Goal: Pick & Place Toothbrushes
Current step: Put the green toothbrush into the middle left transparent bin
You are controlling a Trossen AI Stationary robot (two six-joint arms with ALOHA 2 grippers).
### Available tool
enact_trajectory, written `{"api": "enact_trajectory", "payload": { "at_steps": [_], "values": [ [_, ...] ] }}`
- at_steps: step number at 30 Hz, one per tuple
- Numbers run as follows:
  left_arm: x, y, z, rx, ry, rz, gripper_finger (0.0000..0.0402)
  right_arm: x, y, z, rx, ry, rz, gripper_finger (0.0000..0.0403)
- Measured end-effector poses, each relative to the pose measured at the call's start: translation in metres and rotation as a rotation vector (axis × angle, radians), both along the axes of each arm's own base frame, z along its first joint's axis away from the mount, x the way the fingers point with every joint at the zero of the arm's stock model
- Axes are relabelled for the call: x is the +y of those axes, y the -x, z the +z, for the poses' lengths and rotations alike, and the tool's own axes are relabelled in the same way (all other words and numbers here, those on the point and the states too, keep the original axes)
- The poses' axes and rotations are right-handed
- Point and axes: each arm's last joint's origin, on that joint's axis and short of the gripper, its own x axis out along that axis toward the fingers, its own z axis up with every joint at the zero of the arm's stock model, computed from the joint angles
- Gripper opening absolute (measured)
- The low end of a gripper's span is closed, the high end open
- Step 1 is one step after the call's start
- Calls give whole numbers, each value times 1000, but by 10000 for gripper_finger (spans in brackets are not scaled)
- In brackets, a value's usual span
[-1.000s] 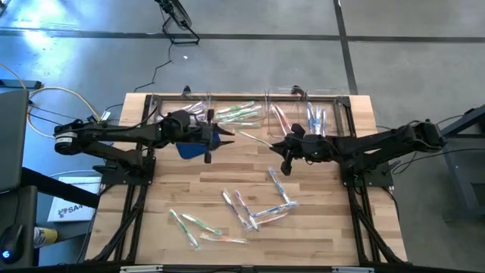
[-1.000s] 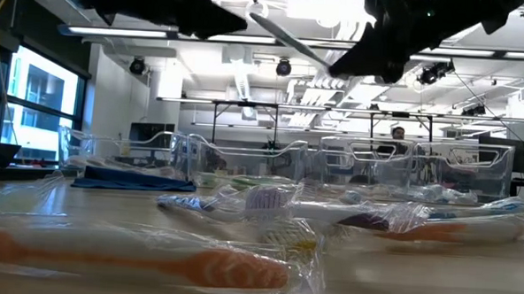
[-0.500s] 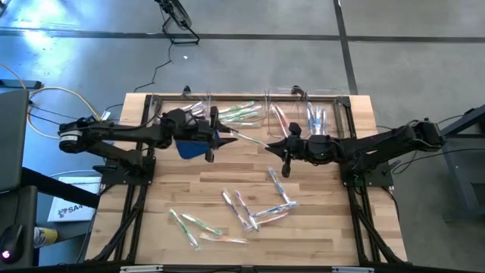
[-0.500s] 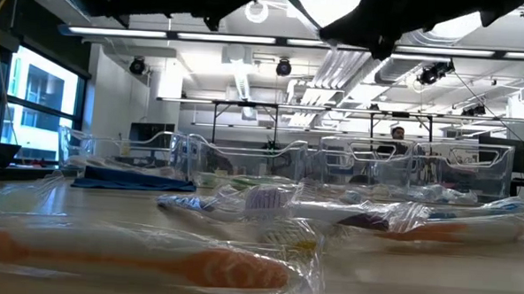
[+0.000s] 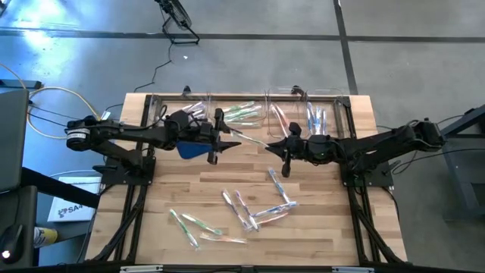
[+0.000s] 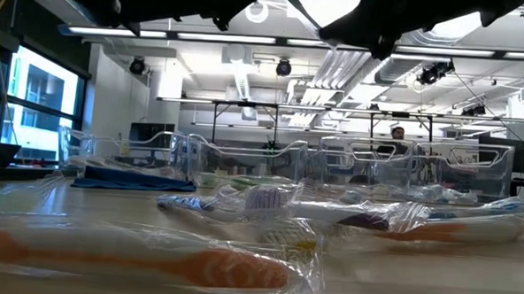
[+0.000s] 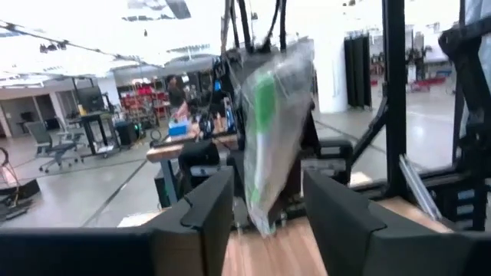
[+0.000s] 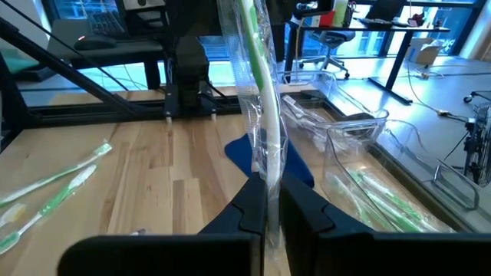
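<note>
Two grippers meet mid-air over the table's middle, w/ one wrapped green toothbrush point(image 8: 259, 92) spanning between them. Right gripper point(image 8: 273, 201) is clamped tight on one end of it. Left gripper point(image 7: 265, 195) has its fingers point(image 7: 205, 201) spread apart; the brush's other end sits in the gap btwn them, contact unclear. A blue cloth point(image 5: 189, 149) lies under the left arm. Clear plastic bins point(image 5: 250, 114) line the far edge, some toothbrushes inside. Approx eight more wrapped toothbrushes point(image 5: 250, 208) lie scattered on the near part of the wooden table point(image 5: 174, 189).
</note>
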Motion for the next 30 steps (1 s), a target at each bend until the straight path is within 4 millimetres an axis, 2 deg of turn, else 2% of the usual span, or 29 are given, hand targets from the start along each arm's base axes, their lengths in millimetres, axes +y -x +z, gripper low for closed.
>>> {"api": "enact_trajectory", "payload": {
  "at_steps": [5, 12, 17, 22, 26, 30],
  "values": [
    [0, 0, 2, -16, 36, 3, 187, 0, 0, 0, 3, 12, 2, 12],
    [-2, -1, 1, -16, 42, 10, 191, 0, 0, 0, 3, 13, -2, 12],
    [-14, -23, -8, 25, 41, -11, 191, 0, 0, 0, 2, 13, -4, 12],
    [-15, -43, 3, -6, 15, -30, 191, 0, 0, 0, 4, 14, -4, 12],
    [-15, -46, 11, -24, -21, -39, 191, 0, 0, -1, 9, 15, -8, 12],
    [-16, -46, 11, -20, -31, -44, 191, 0, 0, -1, 11, 16, -9, 12]
  ]
}}
